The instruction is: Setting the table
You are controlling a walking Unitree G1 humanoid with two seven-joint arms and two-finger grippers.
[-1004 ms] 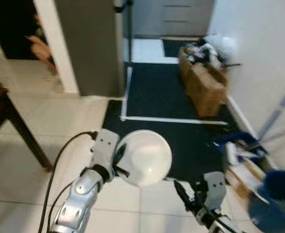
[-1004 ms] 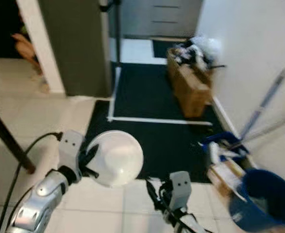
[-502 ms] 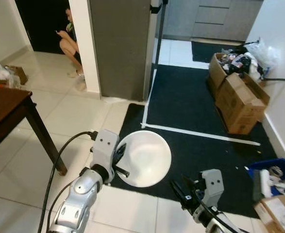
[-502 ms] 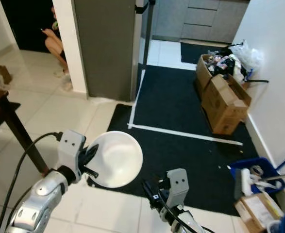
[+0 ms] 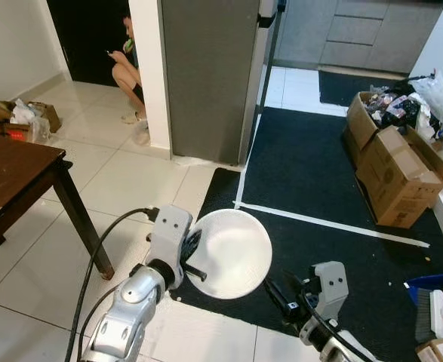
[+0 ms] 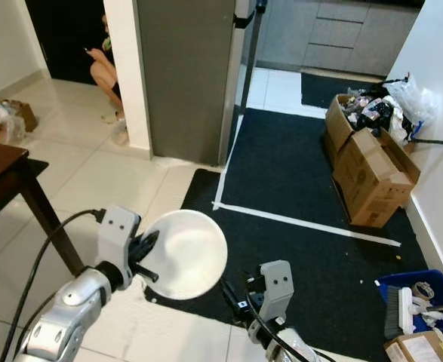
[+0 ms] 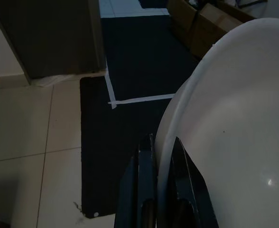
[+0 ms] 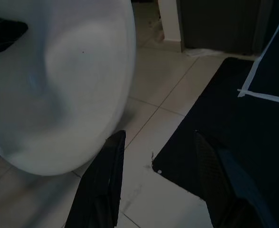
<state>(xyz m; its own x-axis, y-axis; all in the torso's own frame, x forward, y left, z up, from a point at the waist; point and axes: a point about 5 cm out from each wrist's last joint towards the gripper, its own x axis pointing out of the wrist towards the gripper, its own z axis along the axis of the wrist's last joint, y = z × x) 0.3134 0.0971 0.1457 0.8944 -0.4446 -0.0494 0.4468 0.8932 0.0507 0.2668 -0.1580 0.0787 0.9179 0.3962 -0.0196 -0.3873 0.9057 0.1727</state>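
One round white plate (image 5: 232, 253), smooth and glossy with a shallow well and a raised rim, is held up in the air in front of the robot, above the edge of a black floor mat (image 5: 319, 188) marked with white tape lines. The plate is tilted so its face turns toward the camera, and soft highlights show on its surface. The left gripper (image 7: 159, 164), at the end of a silver arm with a black cable trailing from it, has its two black fingers closed narrowly on the plate's left rim, one finger on each face. The right gripper (image 8: 158, 171) hangs lower and to the right of the plate, its fingers spread wide and holding nothing, with pale floor tiles and the mat's corner below it. A dark brown wooden table (image 5: 13, 181) stands to the left on the white tiled floor. Several brown cardboard boxes (image 5: 391, 170) sit along the wall at the right. A person (image 5: 127, 68) crouches in a dark doorway beyond a grey cabinet (image 5: 206, 75).
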